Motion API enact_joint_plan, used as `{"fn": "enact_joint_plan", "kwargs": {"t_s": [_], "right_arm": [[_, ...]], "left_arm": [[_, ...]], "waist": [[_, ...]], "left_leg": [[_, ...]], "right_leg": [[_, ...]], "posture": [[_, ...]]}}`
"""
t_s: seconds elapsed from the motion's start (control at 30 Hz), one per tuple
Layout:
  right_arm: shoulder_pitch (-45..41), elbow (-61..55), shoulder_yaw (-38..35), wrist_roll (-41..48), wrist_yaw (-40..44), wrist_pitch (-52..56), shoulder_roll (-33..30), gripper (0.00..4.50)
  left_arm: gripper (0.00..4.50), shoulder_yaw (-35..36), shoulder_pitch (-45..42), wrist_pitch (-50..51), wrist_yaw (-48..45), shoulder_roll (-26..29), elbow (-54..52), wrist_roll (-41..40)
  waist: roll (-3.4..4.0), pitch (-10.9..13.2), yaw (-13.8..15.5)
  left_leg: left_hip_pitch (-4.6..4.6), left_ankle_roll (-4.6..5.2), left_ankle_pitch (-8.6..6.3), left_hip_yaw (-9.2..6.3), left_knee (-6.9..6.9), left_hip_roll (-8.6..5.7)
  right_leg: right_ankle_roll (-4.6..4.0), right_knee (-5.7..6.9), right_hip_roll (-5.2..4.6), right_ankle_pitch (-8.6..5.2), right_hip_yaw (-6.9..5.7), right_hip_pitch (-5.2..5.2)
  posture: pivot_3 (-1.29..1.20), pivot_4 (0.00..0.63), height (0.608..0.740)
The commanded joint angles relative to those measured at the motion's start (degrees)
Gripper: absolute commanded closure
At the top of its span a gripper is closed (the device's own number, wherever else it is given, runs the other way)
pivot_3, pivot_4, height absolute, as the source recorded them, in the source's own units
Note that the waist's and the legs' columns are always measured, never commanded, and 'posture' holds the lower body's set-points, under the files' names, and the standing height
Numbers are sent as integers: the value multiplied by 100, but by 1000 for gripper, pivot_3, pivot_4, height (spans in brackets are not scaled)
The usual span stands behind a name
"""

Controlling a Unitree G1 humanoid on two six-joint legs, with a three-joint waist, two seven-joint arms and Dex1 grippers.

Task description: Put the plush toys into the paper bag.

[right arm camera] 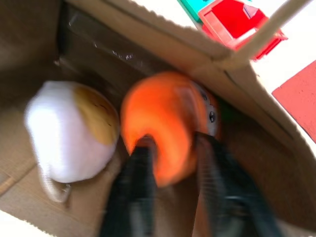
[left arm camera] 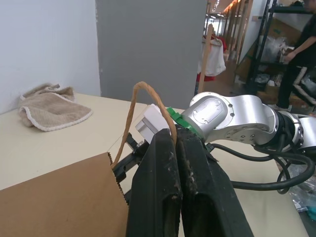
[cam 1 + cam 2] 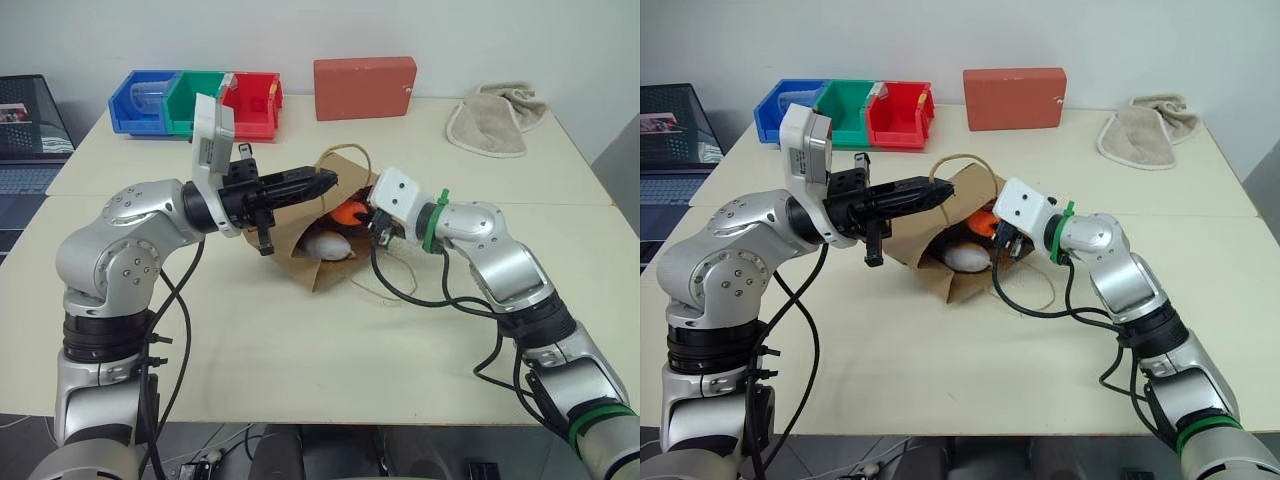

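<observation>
While the orange carrot toy (image 1: 170, 126) sits inside the mouth of the paper bag (image 3: 300, 255), right beside the white egg toy (image 1: 74, 133) already lying on the bag's inner wall, the right gripper (image 1: 175, 148) has its two black fingers on either side of the carrot; they look part-way spread, and I cannot tell whether they grip it or have just let go. The bag lies tipped on its side on the table (image 3: 300, 380), its opening facing the right arm. The left gripper (image 2: 175, 143) has its fingers pressed together on one cord handle (image 2: 140, 94), holding the upper lip of the bag up. The main risk, as I judge it, is that the carrot clings to a finger and comes back out when the right gripper pulls away, since it sits near the opening, not deep inside. A backward pull could also drag the light bag along or knock the egg toy towards the mouth. If the left gripper slackens, the lip could fold down onto the right fingers and snag them. The towel (image 3: 490, 120), the red box (image 3: 365, 87) and the coloured bins (image 3: 195, 100) stand well apart.
</observation>
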Motion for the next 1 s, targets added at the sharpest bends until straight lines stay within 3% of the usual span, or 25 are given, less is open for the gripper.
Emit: {"fn": "enact_joint_plan", "kwargs": {"t_s": [0.03,0.2,0.37,0.57,0.67,0.77,1.0], "right_arm": [[-24,-378,-174,5,135,-85,-126,1848],[142,-1097,-626,783,840,303,-479,23],[652,-2207,-1509,2230,1802,945,-1212,23],[1654,-2225,-1982,2292,1620,1308,-2032,23],[1823,-2078,-1964,2265,1389,1386,-1997,23],[1921,-1317,-1476,1625,690,1201,-1612,23],[1710,-426,-1008,1577,611,1254,-816,23]], "left_arm": [[4500,85,-30,-69,60,-12,-137,-46],[4500,30,-78,-181,131,-80,-24,79],[4500,-4,-133,-288,163,-143,59,203],[4500,19,-142,-312,182,-133,73,214],[4500,33,-148,-308,181,-125,78,214],[4500,35,-169,-318,168,-108,99,237],[4500,37,-161,-312,181,-81,61,264]], "waist": [[0,0,0],[0,0,15],[0,0,31],[-1,0,29],[0,0,-26],[-4,-3,-47],[-3,-2,-30]], "left_leg": [[0,0,0,0,0,0],[-1,0,0,0,0,-1],[-2,1,-1,-3,-2,-1],[2,2,-1,-1,5,-2],[5,2,-1,7,7,-2],[9,2,0,9,7,2],[3,1,0,7,1,0]], "right_leg": [[0,0,0,0,0,0],[0,0,0,0,0,0],[0,-3,0,0,-3,2],[0,-5,0,0,2,9],[1,-4,1,0,9,7],[1,-4,4,0,12,7],[1,-4,3,0,9,3]], "posture": [[0,150,740],[0,150,740],[0,150,740],[0,150,740],[0,150,740],[0,150,740],[0,150,740]]}}
